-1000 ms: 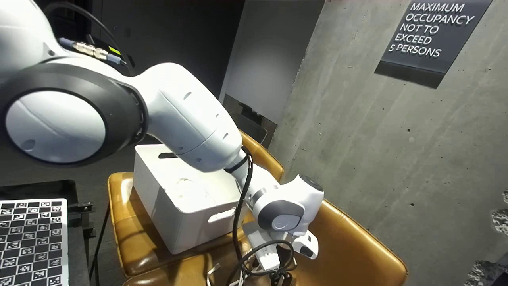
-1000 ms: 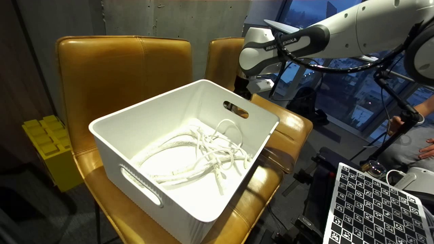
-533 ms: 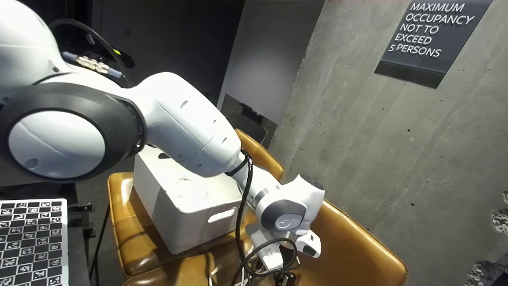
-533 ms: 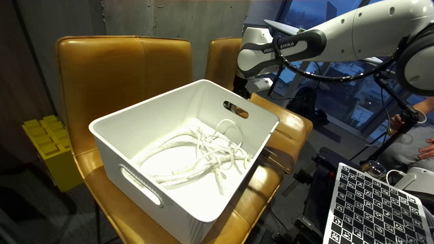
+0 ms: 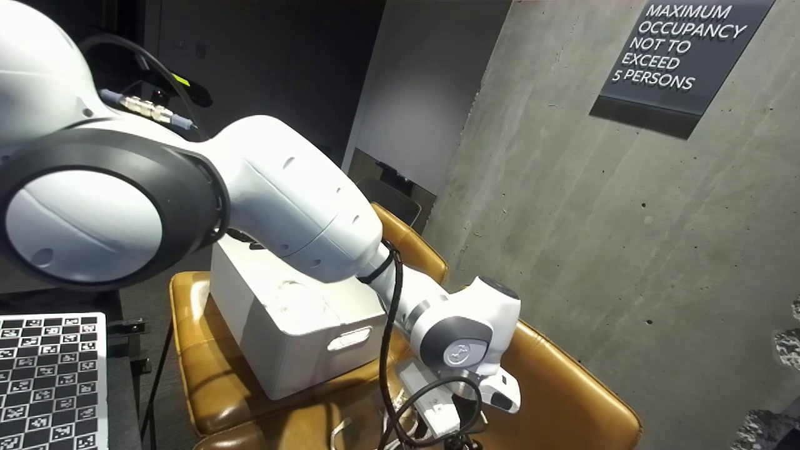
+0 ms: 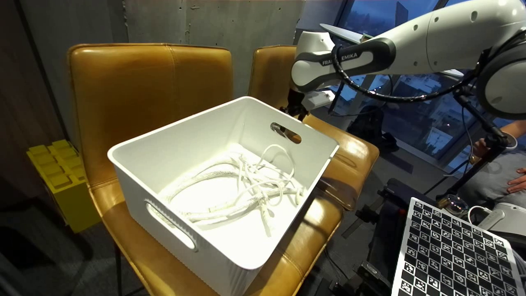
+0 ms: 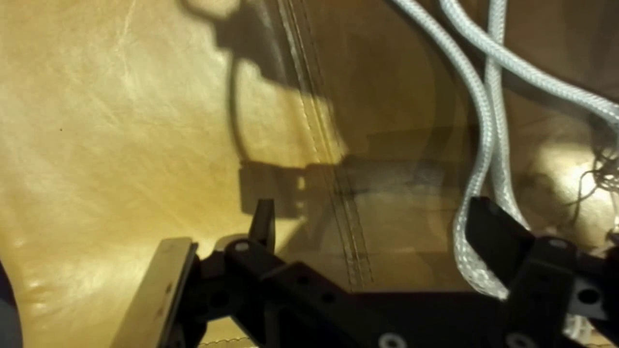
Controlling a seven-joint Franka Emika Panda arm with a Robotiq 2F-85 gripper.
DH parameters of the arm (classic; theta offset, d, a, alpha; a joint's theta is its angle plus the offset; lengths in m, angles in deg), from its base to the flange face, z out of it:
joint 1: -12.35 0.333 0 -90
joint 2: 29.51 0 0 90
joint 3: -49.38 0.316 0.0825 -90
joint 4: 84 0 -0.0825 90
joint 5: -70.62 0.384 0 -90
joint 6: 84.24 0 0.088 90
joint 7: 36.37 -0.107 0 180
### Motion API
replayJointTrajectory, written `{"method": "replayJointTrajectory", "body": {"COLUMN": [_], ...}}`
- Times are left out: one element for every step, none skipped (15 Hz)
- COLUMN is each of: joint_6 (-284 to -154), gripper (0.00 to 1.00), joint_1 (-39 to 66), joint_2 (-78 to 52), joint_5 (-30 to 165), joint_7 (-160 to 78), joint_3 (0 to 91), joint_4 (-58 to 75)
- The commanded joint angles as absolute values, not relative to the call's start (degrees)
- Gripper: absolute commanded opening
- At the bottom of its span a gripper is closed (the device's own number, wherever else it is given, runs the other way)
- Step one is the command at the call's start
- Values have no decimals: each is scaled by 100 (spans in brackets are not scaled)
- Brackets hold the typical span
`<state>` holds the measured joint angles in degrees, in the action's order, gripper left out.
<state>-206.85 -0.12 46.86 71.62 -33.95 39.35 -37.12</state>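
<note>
- The end effector (image 7: 370,212) hangs above a chair's seat (image 7: 96,145) with its fingers towards the leather; its jaws are spread wide and have hold of nothing, which leaves room for something thick to fit between them.
- The rope (image 7: 486,121), white and braided, lies on that seat at the right of the wrist view. It doubles back in a loop beside the finger (image 7: 495,237) there, which partly hides it; whether they touch cannot be told. Being limp, it probably rests wherever its own bends settle.
- The box (image 6: 193,148) stands on the neighbouring chair (image 6: 135,90) with its mouth upward, so its contents lie exposed from above; the broad seat beneath seems to be what steadies it.
- Inside, a bundle (image 6: 259,187) of white cords sprawls over the box's floor, the walls presumably serving to contain it.
- A black cable (image 6: 400,99) sags in a curve along the arm (image 6: 444,37), likely left slack so the joints can turn without straining it.
- The board (image 5: 50,375) of black-and-white markers lies pattern upward, well apart from the rope, probably placed for the cameras to read.
</note>
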Motion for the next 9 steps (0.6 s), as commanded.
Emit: {"method": "replayJointTrajectory", "body": {"joint_6": [-20546,-20536,-20510,-20453,-20445,-20484,-20484,-20493,-20514], "gripper": [100,100,100,100,100,100,100,100,100], "joint_1": [-18,-32,-52,-142,-158,-92,-85,-52,-25], "joint_2": [4825,4846,4871,4925,4935,4905,4892,4842,4811], "joint_5": [7078,7085,7095,6954,6954,7089,7092,7095,7096], "joint_7": [-3432,-3429,-3426,-3462,-3448,-3398,-3403,-3408,-3399], "joint_3": [3808,3791,3776,3896,3906,3797,3809,3823,3835], "joint_4": [-3989,-4018,-4059,-4173,-4197,-4140,-4141,-4096,-4068]}}
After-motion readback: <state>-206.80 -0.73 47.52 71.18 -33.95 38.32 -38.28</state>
